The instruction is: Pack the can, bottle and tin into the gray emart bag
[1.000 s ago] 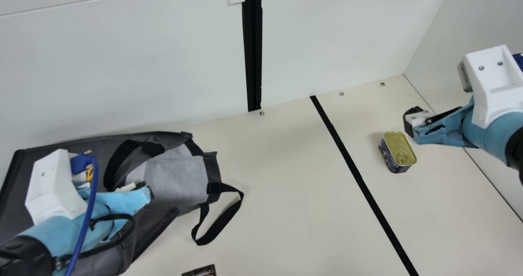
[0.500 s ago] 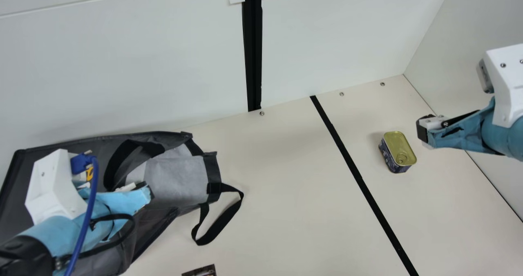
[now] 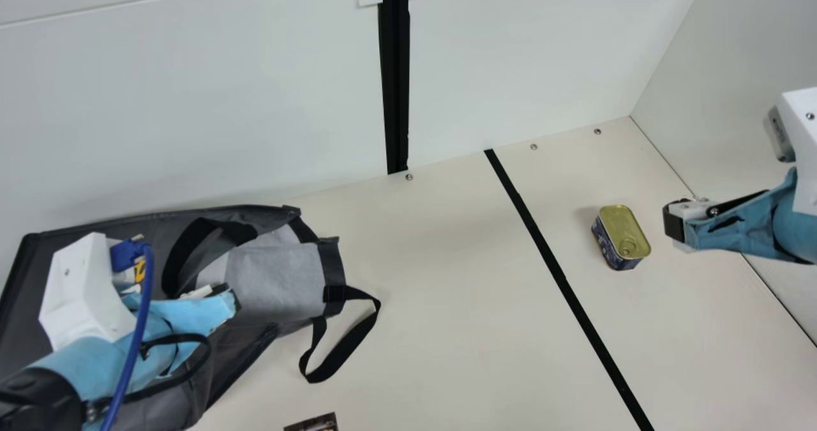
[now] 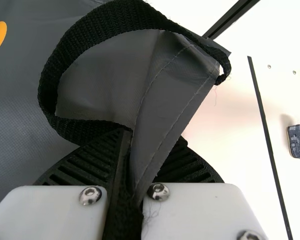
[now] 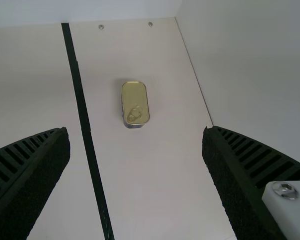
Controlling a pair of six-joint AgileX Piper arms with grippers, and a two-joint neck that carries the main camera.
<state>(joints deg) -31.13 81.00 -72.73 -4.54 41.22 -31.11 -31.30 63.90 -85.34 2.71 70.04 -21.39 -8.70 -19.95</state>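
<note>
the left tool point(image 3: 233, 298) is clamped on fabric of the gray emart bag point(image 3: 277, 284), lying at left with a black strap point(image 3: 348, 348) looped over the worktop point(image 3: 447, 322). the right tool point(image 3: 674, 223) hangs spread wide, right of the tin point(image 3: 622, 226), which sits on the worktop outside the bag. a black stripe point(image 3: 549, 258) runs between. a dark item point(image 3: 314, 423) lies near. since the earlier frame, the right tool has shifted right and nearer; bag and tin haven't moved.
</note>
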